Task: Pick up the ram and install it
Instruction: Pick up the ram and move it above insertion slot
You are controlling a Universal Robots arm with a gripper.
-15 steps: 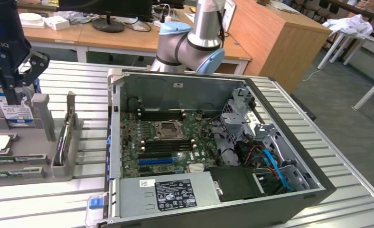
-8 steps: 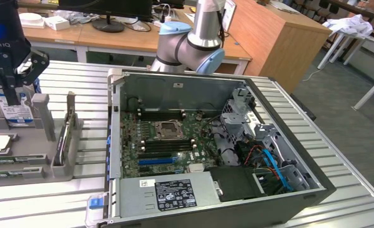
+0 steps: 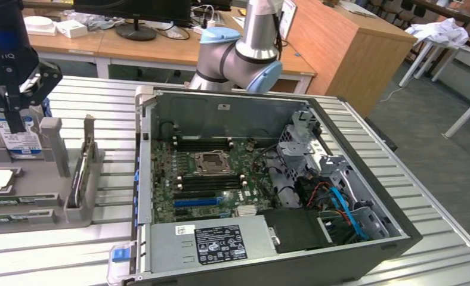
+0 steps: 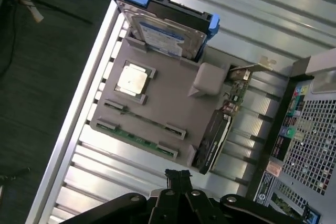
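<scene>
Site observation: the arm (image 3: 239, 50) is reaching from behind the open computer case (image 3: 267, 179) toward the exterior view's left. It is carrying the gripper (image 3: 14, 119) over the grey tray (image 3: 48, 211), which is sitting on the slatted surface (image 3: 450, 238).

Jaws: they are showing clenched in the wrist view, tips (image 4: 177, 174) pressing together and grasping nothing.

Task item: the ram (image 4: 137, 139) is standing on its long edge in a clipped slot along the tray's edge, on the far side of the processor chip (image 4: 131, 80) from the hard drive (image 4: 165, 32). The gripper is hanging above it and is not touching it. In the exterior view the ram (image 3: 8, 217) is sitting at the tray's near edge, while the gripper is standing higher up in front of the hard drive (image 3: 20, 140).

Other items: an expansion card (image 3: 80, 173) is standing on edge on the tray's side nearest the case. Inside the case, the motherboard (image 3: 211, 179) is lying exposed, with black slots (image 3: 211, 182) beside the processor socket (image 3: 211, 159).
</scene>
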